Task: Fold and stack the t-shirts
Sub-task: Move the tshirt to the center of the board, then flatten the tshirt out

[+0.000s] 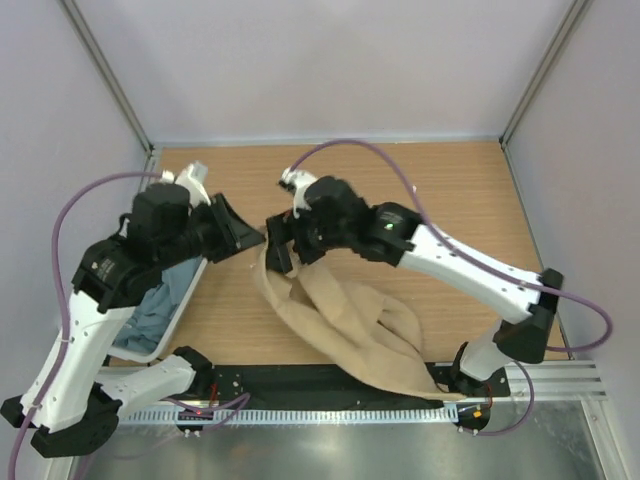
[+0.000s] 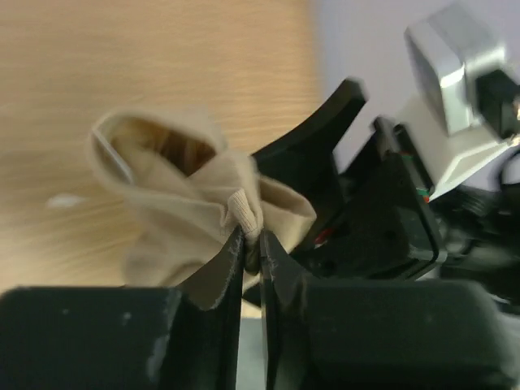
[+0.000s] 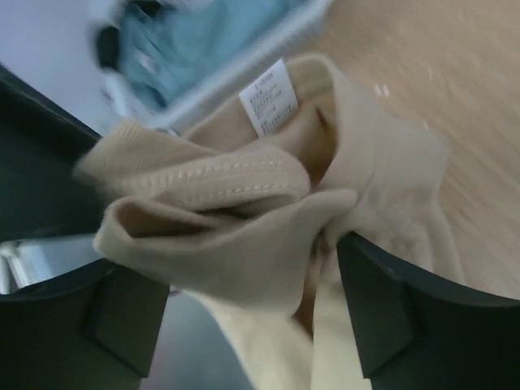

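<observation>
At the left, the white mesh basket (image 1: 186, 305) held the crumpled grey-blue t-shirt (image 1: 160, 295). The left pincer (image 2: 252, 240) pinched a hem of the tan t-shirt (image 1: 350, 320), which trailed limp to the tabletop's (image 1: 450, 200) near edge. It looked soft and light, best taken by its seams. The right pincer (image 3: 244, 276) stood spread around a bunch.

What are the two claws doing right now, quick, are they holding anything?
Left gripper: closed, pinching a fold of the tan shirt.
Right gripper: open, jaws wide, the same shirt bunched loosely between them.
</observation>
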`<control>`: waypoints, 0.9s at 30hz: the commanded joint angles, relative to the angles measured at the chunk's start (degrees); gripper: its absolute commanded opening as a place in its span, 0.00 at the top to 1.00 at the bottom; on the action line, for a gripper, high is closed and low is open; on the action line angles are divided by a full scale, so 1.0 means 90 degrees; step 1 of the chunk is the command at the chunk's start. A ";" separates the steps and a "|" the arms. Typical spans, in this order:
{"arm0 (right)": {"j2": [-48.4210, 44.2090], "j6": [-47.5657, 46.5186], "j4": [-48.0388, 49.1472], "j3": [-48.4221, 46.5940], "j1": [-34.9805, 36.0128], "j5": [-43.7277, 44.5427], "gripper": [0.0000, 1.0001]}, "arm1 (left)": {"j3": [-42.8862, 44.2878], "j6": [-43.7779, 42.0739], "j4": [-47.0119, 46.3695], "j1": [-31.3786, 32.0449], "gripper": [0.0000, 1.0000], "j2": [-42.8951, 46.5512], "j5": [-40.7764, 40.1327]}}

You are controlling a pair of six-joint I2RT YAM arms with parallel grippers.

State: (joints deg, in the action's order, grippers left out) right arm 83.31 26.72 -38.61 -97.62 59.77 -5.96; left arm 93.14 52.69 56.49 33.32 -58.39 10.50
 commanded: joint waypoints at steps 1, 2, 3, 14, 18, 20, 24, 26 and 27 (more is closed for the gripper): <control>0.0120 -0.0019 -0.0993 0.0434 -0.0078 -0.0062 0.13 | -0.1147 -0.0638 0.1885 -0.0030 0.65 0.0568 -0.2374; -0.0026 -0.0010 -0.0974 0.0669 -0.0165 -0.0013 0.09 | -0.1566 -0.0707 0.2071 -0.0030 0.56 0.0812 -0.2939; -0.0173 0.0183 -0.0945 0.0903 -0.0292 -0.0031 0.03 | -0.1754 -0.0756 0.2324 -0.0030 0.47 0.0940 -0.3147; -0.0634 0.1395 -0.0233 0.4381 -0.2071 -0.0256 0.18 | -0.3919 -0.0718 0.0504 0.0096 0.23 0.0493 -0.0709; -0.0458 0.1582 0.0432 0.4967 -0.2071 -0.0119 0.33 | -0.4295 -0.1096 -0.0591 0.0341 0.24 -0.0307 -0.1098; -0.0419 0.1640 0.0715 0.5280 -0.2071 -0.0168 0.34 | -0.4227 -0.1283 -0.0709 0.0350 0.23 -0.0910 -0.1294; -0.0360 0.1757 0.1134 0.5807 -0.2071 -0.0362 0.41 | -0.4284 -0.1372 -0.1314 0.0360 0.23 -0.1694 -0.1206; -0.0321 0.1806 0.1496 0.5993 -0.2070 -0.0461 0.54 | -0.4265 -0.1352 -0.1384 0.0360 0.26 -0.2026 -0.1361; -0.0292 0.1816 0.1574 0.6003 -0.2061 -0.0481 0.54 | -0.4265 -0.1342 -0.1394 0.0351 0.28 -0.2086 -0.1449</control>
State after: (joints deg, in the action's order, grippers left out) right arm 80.97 41.56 -31.44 -44.21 41.12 -8.64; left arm 53.98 41.91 48.93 36.32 -75.57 -1.02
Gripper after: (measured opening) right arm 0.476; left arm 0.734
